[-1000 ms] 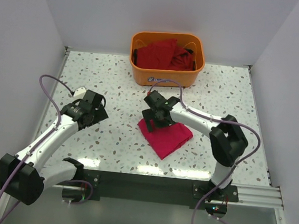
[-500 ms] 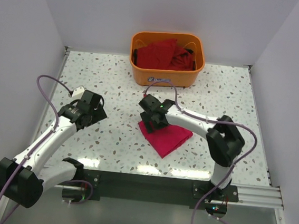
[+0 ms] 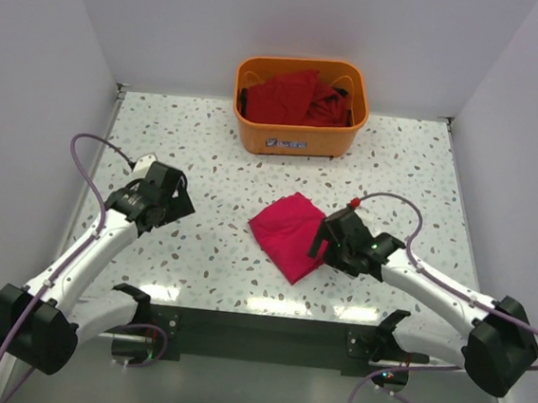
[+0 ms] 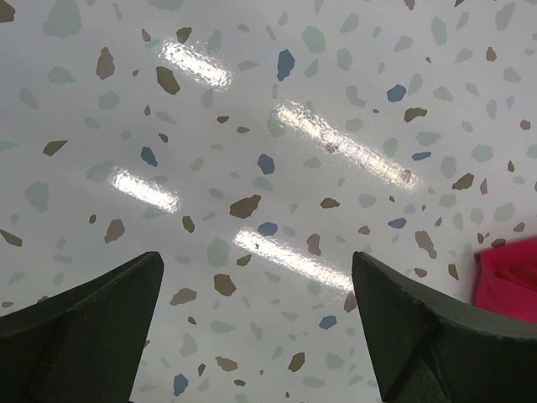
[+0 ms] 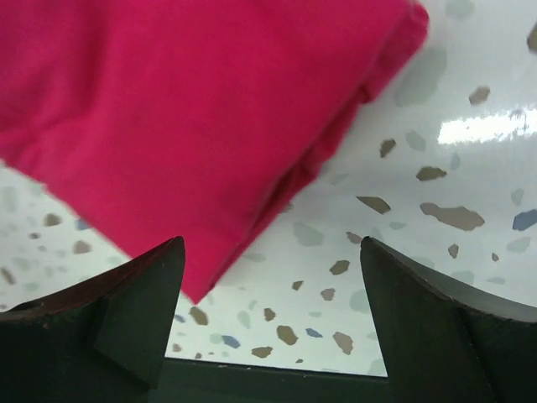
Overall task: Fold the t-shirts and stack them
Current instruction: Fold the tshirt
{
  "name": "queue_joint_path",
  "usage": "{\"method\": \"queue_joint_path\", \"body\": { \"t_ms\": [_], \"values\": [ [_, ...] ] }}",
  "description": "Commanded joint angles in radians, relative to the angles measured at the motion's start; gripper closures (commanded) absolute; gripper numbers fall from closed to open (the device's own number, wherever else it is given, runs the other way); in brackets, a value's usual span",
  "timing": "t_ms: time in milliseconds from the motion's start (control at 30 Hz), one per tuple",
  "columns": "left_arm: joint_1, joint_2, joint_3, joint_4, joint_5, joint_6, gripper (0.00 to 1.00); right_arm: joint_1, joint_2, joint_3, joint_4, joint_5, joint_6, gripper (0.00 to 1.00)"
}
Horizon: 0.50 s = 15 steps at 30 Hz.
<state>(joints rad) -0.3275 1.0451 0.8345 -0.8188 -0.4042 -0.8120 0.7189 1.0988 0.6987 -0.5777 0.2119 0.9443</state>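
Note:
A bright pinkish-crimson t-shirt (image 3: 288, 234) lies folded on the speckled table, near the middle front. It fills the upper left of the right wrist view (image 5: 193, 109), and its edge shows at the right of the left wrist view (image 4: 509, 279). My right gripper (image 3: 323, 241) is open and empty, just off the shirt's right corner (image 5: 270, 248). My left gripper (image 3: 167, 206) is open and empty over bare table, well left of the shirt (image 4: 256, 259). Darker red t-shirts (image 3: 293, 97) lie bunched in the orange basket.
The orange plastic basket (image 3: 299, 140) stands at the back middle of the table. White walls close in the left, right and back. A black rail (image 3: 266, 330) with the arm bases runs along the near edge.
My right arm has swung from the shirt's far left corner round to its near right side, off the cloth. The shirt now lies mostly uncovered. My left arm has barely moved.

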Motion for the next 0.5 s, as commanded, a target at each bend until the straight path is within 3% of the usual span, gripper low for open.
{"method": "queue_joint_path", "body": {
  "t_ms": [0,33,67,233,300,467],
  "values": [
    [0.008,0.001,-0.017,0.053,0.021,0.033,0.00,0.001,0.047,-0.033,0.096,-0.017,0.171,0.12],
    [0.008,0.000,-0.018,0.055,0.021,0.036,0.00,-0.001,0.058,-0.037,0.131,-0.003,0.171,0.24],
    [0.008,-0.002,-0.021,0.056,0.022,0.037,0.00,-0.001,0.065,-0.051,0.154,0.009,0.185,0.28],
    [0.008,-0.017,-0.052,0.087,0.067,0.033,0.00,-0.003,0.114,-0.125,0.314,0.052,0.251,0.30],
    [0.008,-0.019,-0.058,0.086,0.067,0.034,0.00,-0.001,0.163,-0.113,0.303,0.067,0.251,0.30],
    [0.008,-0.022,-0.043,0.075,0.053,0.039,0.00,-0.003,0.185,-0.094,0.217,0.101,0.251,0.44]
  ]
}}
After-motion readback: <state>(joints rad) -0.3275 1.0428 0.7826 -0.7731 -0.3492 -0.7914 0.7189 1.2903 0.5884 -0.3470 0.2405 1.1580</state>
